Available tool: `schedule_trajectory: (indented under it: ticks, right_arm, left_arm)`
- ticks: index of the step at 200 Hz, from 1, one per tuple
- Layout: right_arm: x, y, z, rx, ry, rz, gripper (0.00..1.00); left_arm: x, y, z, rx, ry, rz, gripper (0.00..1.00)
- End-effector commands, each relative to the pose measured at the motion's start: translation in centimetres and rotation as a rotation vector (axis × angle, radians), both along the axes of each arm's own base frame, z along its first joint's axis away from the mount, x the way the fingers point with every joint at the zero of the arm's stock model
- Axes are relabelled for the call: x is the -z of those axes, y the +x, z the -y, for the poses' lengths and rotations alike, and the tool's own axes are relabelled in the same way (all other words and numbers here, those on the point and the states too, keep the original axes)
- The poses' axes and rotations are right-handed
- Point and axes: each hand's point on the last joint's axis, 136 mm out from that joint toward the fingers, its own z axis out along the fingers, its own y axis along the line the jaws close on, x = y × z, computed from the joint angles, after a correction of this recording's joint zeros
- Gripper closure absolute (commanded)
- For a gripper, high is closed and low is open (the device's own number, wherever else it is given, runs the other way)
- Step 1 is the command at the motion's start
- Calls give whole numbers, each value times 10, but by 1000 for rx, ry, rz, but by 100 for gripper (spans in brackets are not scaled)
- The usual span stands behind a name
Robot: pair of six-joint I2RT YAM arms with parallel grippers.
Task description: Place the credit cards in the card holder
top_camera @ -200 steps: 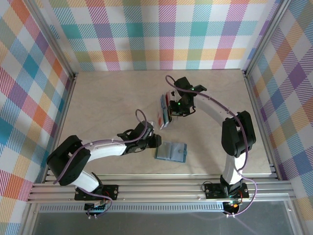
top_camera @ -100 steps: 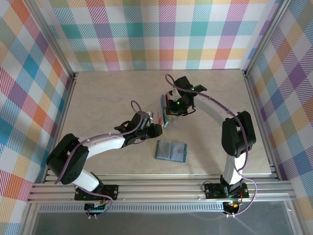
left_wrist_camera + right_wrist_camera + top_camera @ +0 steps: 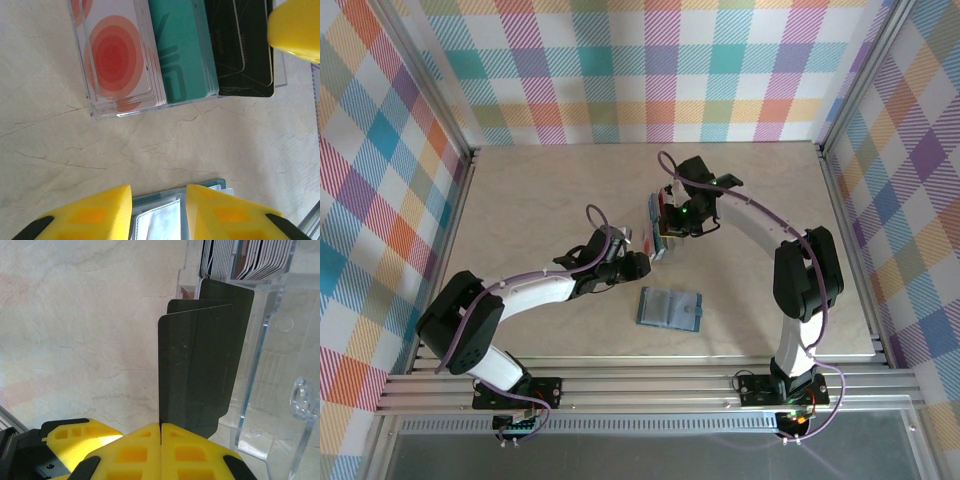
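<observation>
Plaid walls around a pale marbled bench [image 3: 540, 200]. Right end effector [image 3: 160, 430] is pinched tight on the lower edge of a dark card [image 3: 200, 370], just beside the clear tray [image 3: 265, 360] that holds the other credit cards [image 3: 180, 50]. Left end effector [image 3: 159, 200] is spread apart and empty, near the card holder [image 3: 670, 308], which lies open on the bench, apart from the tray. Judged early: one card in the grip (maybe more behind it) and none visibly in the holder. Insertion and the tray's cards are left.

Bare table [image 3: 150, 145] strip between card rack [image 3: 107, 113] and card holder [image 3: 157, 217]; passable.
</observation>
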Motion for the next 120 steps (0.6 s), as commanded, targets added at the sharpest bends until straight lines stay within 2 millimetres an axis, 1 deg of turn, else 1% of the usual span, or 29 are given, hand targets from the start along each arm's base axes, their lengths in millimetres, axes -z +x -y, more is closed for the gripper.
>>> schedule_trajectory:
  ticks: [1, 38, 99, 120]
  right_arm:
    - [-15, -7, 3, -7, 5, 33, 100]
    - [-23, -5, 16, 26, -45, 80, 100]
    - [-32, -5, 23, 47, -54, 110, 100]
    - [-34, -3, 29, 70, -73, 127, 100]
  left_arm:
    - [-4, 8, 2, -1, -9, -5, 65]
    - [-4, 13, 6, 5, -10, -8, 66]
    - [-4, 16, 8, 8, 1, -6, 66]
    - [-6, 17, 8, 9, 2, -2, 66]
